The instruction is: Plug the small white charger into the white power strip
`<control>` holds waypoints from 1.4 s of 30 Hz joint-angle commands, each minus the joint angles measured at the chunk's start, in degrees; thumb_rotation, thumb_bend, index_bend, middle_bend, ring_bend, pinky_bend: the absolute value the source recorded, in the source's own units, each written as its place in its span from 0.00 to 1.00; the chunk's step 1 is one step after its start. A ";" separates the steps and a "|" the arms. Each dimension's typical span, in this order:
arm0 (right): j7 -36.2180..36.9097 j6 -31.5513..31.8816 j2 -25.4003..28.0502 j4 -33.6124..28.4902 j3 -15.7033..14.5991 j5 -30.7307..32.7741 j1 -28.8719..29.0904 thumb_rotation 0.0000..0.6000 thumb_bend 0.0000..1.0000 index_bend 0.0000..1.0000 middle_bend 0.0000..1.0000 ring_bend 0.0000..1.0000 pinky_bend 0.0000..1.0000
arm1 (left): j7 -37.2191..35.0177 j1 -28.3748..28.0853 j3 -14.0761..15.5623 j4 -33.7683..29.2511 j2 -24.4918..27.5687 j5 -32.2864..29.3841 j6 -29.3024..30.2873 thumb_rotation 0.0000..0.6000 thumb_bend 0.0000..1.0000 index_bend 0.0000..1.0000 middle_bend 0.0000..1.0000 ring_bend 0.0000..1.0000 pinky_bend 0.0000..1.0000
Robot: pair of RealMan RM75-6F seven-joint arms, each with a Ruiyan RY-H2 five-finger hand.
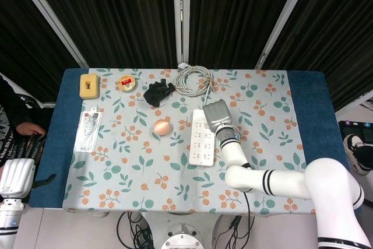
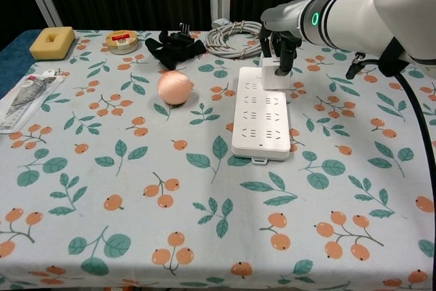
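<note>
The white power strip point(image 2: 261, 119) point(image 1: 201, 139) lies lengthwise in the middle of the floral cloth. The small white charger point(image 2: 271, 76) stands upright on the strip's far end, touching its top face. My right hand point(image 2: 279, 40) point(image 1: 215, 115) comes in from the right and grips the charger from above, dark fingers on both of its sides. How deep the prongs sit is hidden. My left hand point(image 1: 20, 164) hangs off the table's left edge, fingers stretched out and holding nothing.
A peach ball point(image 2: 174, 87) sits left of the strip. Along the far edge lie a black strap bundle point(image 2: 176, 47), a coiled grey cable point(image 2: 235, 37), a tape roll point(image 2: 123, 41) and a yellow sponge point(image 2: 52, 41). A clear packet point(image 2: 24, 100) lies at left.
</note>
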 commanded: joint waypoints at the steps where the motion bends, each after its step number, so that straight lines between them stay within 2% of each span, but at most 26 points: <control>1: -0.16 0.08 -0.26 0.24 -0.06 0.11 0.08 1.00 0.64 0.79 0.74 0.48 0.30 | -0.18 -0.01 0.02 0.19 -0.09 0.00 -0.06 1.00 0.00 0.08 0.04 0.00 0.00; 12: -0.25 1.15 -0.71 -0.18 -0.34 -0.43 -0.43 1.00 0.64 0.76 0.71 0.48 0.29 | -0.80 0.04 0.04 0.85 -0.32 0.11 0.06 1.00 0.00 0.08 0.04 0.00 0.00; 15: 0.13 1.66 -0.23 -1.11 -0.24 -0.90 -0.85 1.00 0.60 0.67 0.66 0.47 0.27 | -0.83 -0.04 0.05 0.89 -0.31 0.27 0.05 1.00 0.00 0.08 0.04 0.00 0.00; 20: 0.68 2.20 0.49 -2.21 -0.10 -1.23 -1.52 1.00 0.35 0.45 0.51 0.40 0.24 | -0.74 -0.11 0.02 0.84 -0.32 0.44 0.16 1.00 0.00 0.08 0.04 0.00 0.00; 24: 1.19 2.00 0.82 -2.50 0.09 -1.40 -1.93 1.00 0.31 0.33 0.43 0.37 0.24 | -0.58 -0.02 0.08 0.65 -0.30 0.57 0.38 1.00 0.00 0.08 0.04 0.00 0.00; 34: 2.96 2.67 3.70 -6.25 0.03 -3.11 -3.63 1.00 0.30 0.20 0.34 0.31 0.23 | 0.04 0.08 0.00 -0.17 0.21 0.78 0.87 1.00 0.00 0.08 0.04 0.00 0.00; 39: 9.47 3.50 9.99 -14.06 0.74 -8.78 -7.92 1.00 0.31 0.16 0.31 0.27 0.22 | 0.41 -0.03 -0.11 -0.70 0.62 1.07 1.11 1.00 0.00 0.08 0.04 0.00 0.00; 42: 19.78 1.01 14.22 -18.55 2.56 -15.92 -13.02 1.00 0.32 0.17 0.32 0.26 0.22 | 0.65 -0.19 -0.17 -1.00 0.71 1.22 1.06 1.00 0.00 0.08 0.04 0.00 0.00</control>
